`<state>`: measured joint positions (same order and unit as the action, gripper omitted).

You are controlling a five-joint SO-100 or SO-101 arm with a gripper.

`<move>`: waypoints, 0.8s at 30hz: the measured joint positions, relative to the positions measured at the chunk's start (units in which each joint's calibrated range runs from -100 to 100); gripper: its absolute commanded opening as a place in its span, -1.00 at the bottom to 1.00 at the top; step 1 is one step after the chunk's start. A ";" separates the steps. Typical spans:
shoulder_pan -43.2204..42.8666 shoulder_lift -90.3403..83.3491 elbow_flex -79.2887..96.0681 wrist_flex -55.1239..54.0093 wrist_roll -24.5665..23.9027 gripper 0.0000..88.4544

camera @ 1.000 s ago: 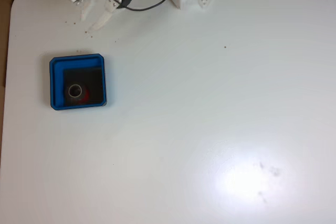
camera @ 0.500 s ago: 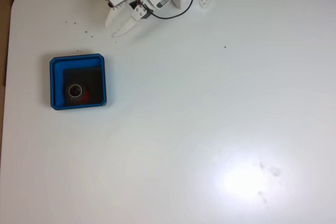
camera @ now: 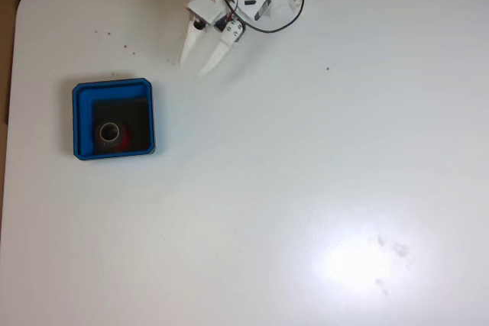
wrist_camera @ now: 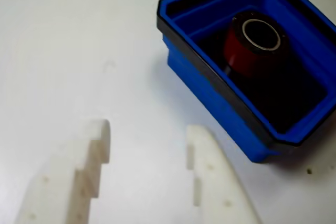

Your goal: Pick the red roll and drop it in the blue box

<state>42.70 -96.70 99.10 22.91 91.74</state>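
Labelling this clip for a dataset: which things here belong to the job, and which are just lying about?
Belong to the job:
red roll, standing inside the box
blue box
pincer, open, holding nothing

Just there:
white table
dark specks on the table
arm's red and black wires

in the fixed view, the blue box (camera: 114,119) is seen lying at the left of the table (camera: 306,188), with the red roll (camera: 111,133) standing upright inside it, toward its lower-left part. the gripper (camera: 195,66) is positioned up and to the right of the box, well apart from it, near the table's top edge. in the wrist view, the box (wrist_camera: 220,103) is lying beyond the fingers (wrist_camera: 205,161), to the upper right.
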 measured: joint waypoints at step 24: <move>-40.67 0.08 0.00 0.00 0.00 -0.71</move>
<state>2.03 -96.61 99.10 22.91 91.74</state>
